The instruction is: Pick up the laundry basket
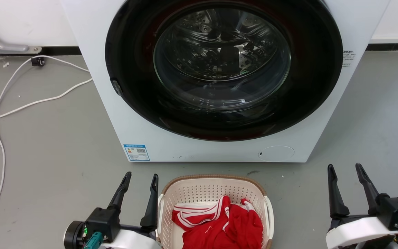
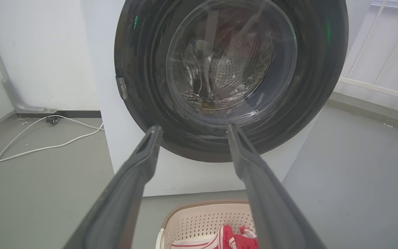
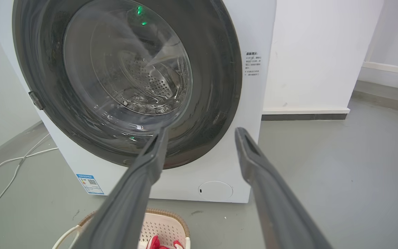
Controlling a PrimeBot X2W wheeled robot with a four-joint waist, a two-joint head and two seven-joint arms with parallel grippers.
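Observation:
The laundry basket (image 1: 199, 190) stands on the grey floor in front of the washing machine, cream perforated plastic with a brown rim and white side handles, holding a red-and-white garment (image 1: 219, 223). The basket also shows low in the left wrist view (image 2: 202, 218) and in the right wrist view (image 3: 164, 224). My left gripper (image 1: 141, 178) stands open just left of the basket, its inner finger close beside the left handle. My right gripper (image 1: 344, 168) is open, well to the right of the basket. Neither holds anything.
The white washing machine (image 1: 171, 145) with its round dark door shut fills the space just beyond the basket. White cables (image 1: 29, 103) trail over the floor at the left. Bare grey floor lies to the right of the machine.

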